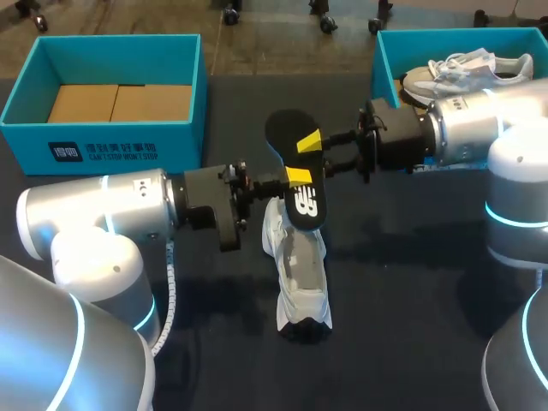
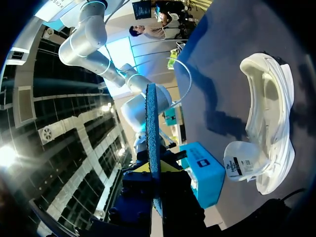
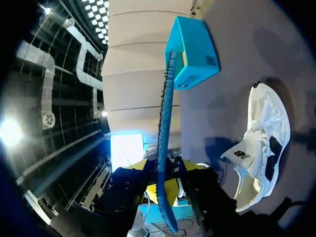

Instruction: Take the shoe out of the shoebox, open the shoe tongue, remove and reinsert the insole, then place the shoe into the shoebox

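Insole (image 1: 288, 131) thin, dark, pinched by left end effector (image 1: 296, 177), right end effector (image 1: 310, 142) open around it; white shoe (image 1: 300, 261) beneath.

The white shoe (image 1: 300, 270) is sitting upright on its sole in the middle of the dark counter (image 1: 411, 300), its tongue folded forward over the toe and its grey inside lying open. The black insole (image 1: 294, 158) is hanging in the air just above the shoe's toe end, turned flat side up, with the left pincer (image 1: 295, 177) clamping it and the right pincer (image 1: 310, 141) open around it. Two open teal boxes are standing at the counter's far edge: the left shoebox (image 1: 103, 137) is showing a cardboard floor, and the right shoebox (image 1: 385, 60) is holding another white shoe (image 1: 467, 73).
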`<action>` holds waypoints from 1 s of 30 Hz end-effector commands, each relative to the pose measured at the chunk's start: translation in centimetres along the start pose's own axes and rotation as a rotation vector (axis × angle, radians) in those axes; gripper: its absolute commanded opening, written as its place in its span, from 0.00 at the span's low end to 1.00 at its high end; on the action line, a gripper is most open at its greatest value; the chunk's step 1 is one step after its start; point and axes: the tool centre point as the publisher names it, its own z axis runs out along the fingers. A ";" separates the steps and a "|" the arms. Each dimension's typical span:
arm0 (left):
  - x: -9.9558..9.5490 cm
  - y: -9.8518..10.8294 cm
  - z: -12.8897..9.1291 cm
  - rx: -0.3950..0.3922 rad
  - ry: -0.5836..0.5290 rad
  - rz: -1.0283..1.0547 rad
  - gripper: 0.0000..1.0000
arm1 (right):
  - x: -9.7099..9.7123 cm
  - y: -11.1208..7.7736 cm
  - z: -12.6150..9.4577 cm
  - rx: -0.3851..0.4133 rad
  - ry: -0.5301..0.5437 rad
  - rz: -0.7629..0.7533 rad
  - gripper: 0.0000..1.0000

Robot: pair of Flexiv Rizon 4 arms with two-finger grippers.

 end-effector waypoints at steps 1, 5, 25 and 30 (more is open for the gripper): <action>0.1 0.0 0.2 -0.002 -0.001 0.002 0.00 | 0.0 -0.5 0.1 -0.016 0.004 0.000 0.36; 0.1 0.0 0.2 -0.002 -0.001 0.002 0.00 | 0.1 -0.6 0.1 -0.021 0.009 0.003 0.37; 0.1 0.0 0.2 0.003 -0.003 -0.009 0.45 | 0.3 -0.5 -0.3 -0.071 0.035 0.006 0.00; 0.1 0.1 -2.0 0.001 0.002 -0.062 1.00 | 0.0 -0.7 -0.7 -0.070 0.019 -0.003 0.00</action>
